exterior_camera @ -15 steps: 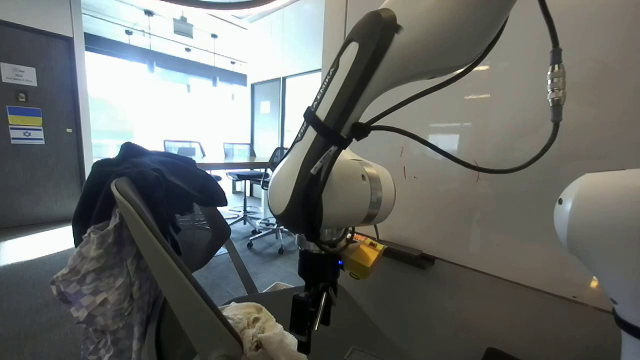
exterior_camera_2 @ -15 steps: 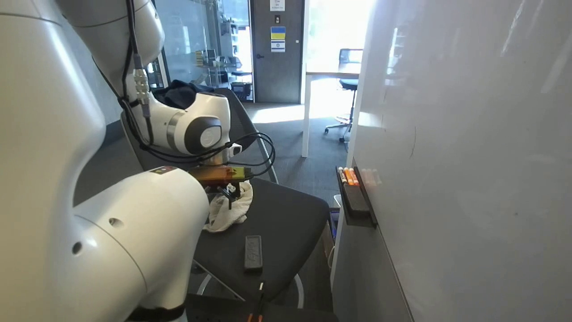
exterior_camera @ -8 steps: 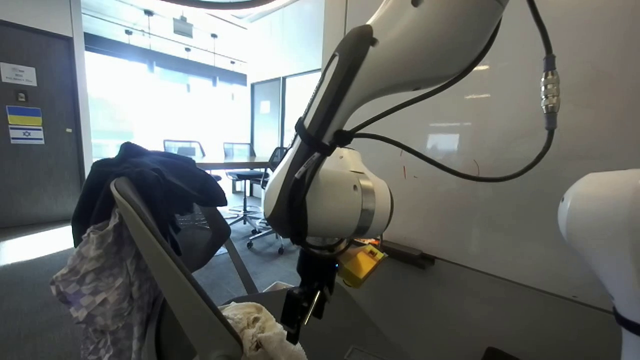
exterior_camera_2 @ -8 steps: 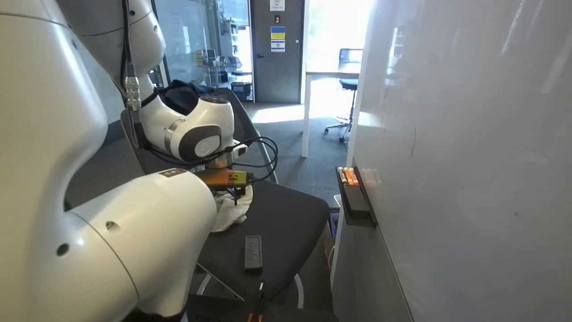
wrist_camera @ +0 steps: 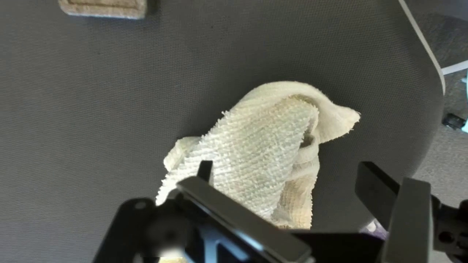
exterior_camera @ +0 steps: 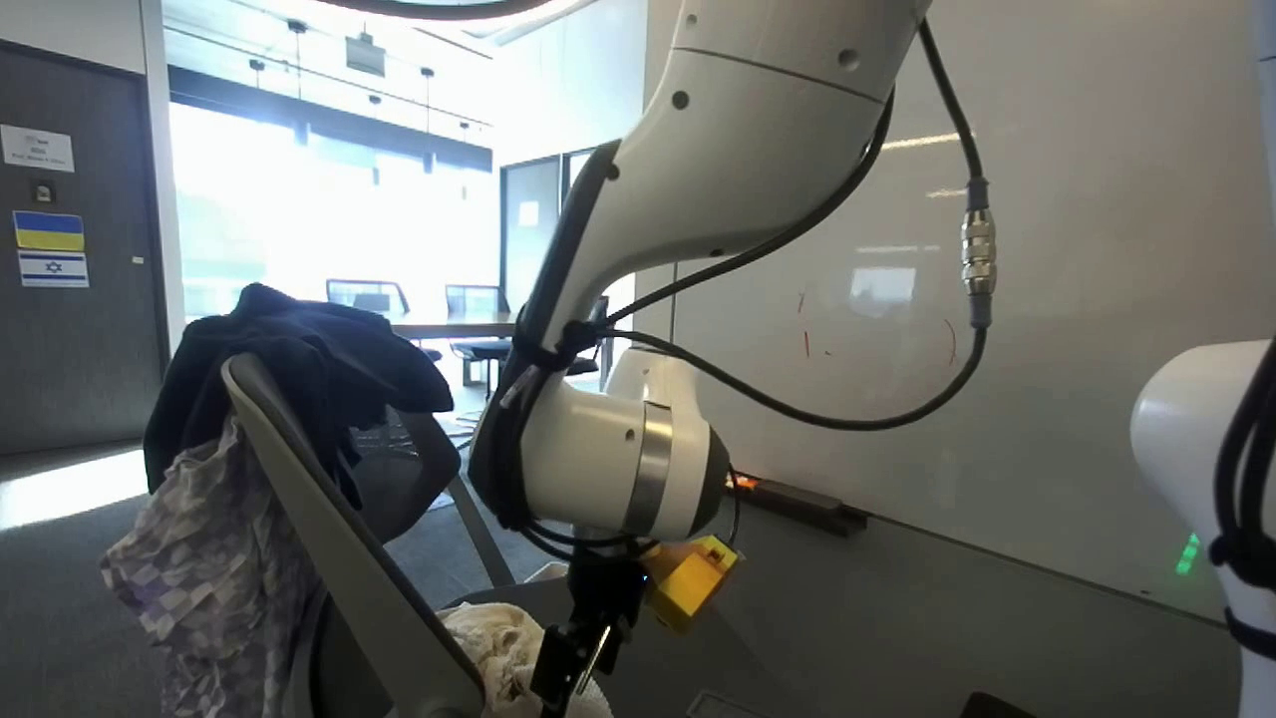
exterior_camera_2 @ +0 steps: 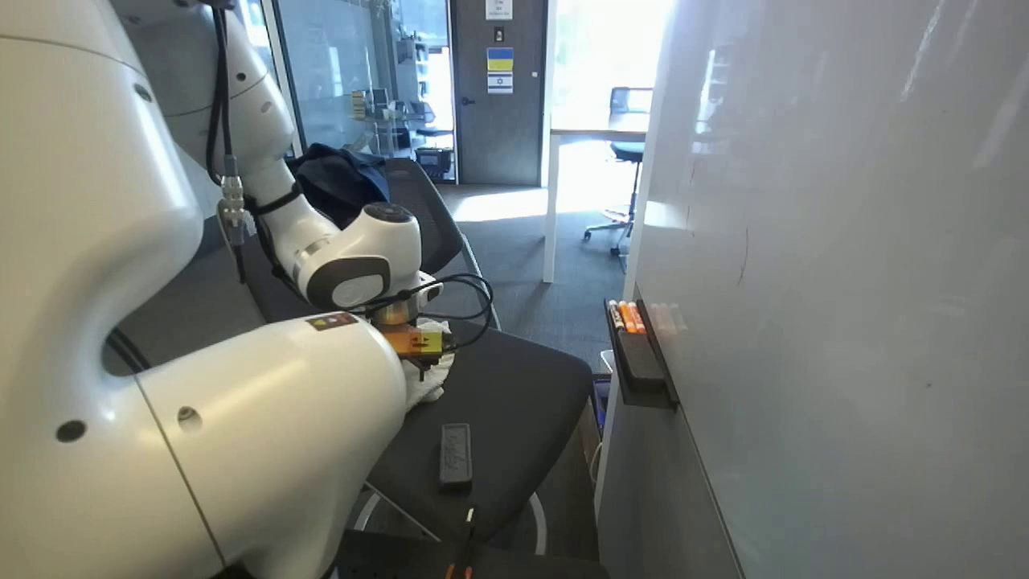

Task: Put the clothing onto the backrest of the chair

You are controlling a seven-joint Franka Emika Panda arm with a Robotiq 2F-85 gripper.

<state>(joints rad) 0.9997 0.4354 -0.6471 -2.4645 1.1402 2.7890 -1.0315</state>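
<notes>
A cream, rough-textured cloth (wrist_camera: 256, 153) lies crumpled on the dark chair seat (wrist_camera: 109, 109). It shows in both exterior views (exterior_camera: 493, 643) (exterior_camera_2: 434, 384), partly hidden by the arm and gripper. My gripper (wrist_camera: 289, 175) is open above the cloth, one finger over it and the other over bare seat to its right. In an exterior view the gripper (exterior_camera: 568, 678) points down beside the cloth, close to it; contact cannot be told. The chair backrest (exterior_camera: 329, 529) has a dark navy garment (exterior_camera: 299, 349) over its top and a pale checkered garment (exterior_camera: 214, 568) hanging behind.
A dark eraser-like block (exterior_camera_2: 456, 456) lies on the seat and shows in the wrist view (wrist_camera: 104, 7). A whiteboard (exterior_camera_2: 836, 241) with a marker tray (exterior_camera_2: 643, 366) stands beside the chair. A table (exterior_camera_2: 599, 131) and office chairs stand farther back.
The arm and gripper have moved down and toward the backrest, closer to the cream cloth. The cloth and the garments on the backrest look unmoved.
</notes>
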